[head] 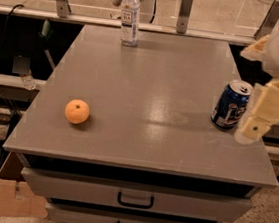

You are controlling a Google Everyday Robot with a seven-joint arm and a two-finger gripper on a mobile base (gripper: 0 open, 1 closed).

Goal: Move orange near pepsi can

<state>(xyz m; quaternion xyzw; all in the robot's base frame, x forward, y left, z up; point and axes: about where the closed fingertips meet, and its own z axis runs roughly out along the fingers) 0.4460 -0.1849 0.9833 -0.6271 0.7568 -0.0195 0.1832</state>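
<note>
The orange (77, 111) sits on the grey cabinet top (152, 85) near its front left. The pepsi can (231, 105), dark blue with a silver top, stands upright near the right edge. My gripper (260, 120) hangs at the right side of the view, just right of the can and close to it, with its cream finger pointing down. It is far from the orange and holds nothing that I can see.
A clear plastic water bottle (130, 16) stands at the back middle of the top. Drawers with black handles (135, 200) face front. A cardboard box (14, 195) sits on the floor at the lower left. Metal rail posts (185, 10) stand behind.
</note>
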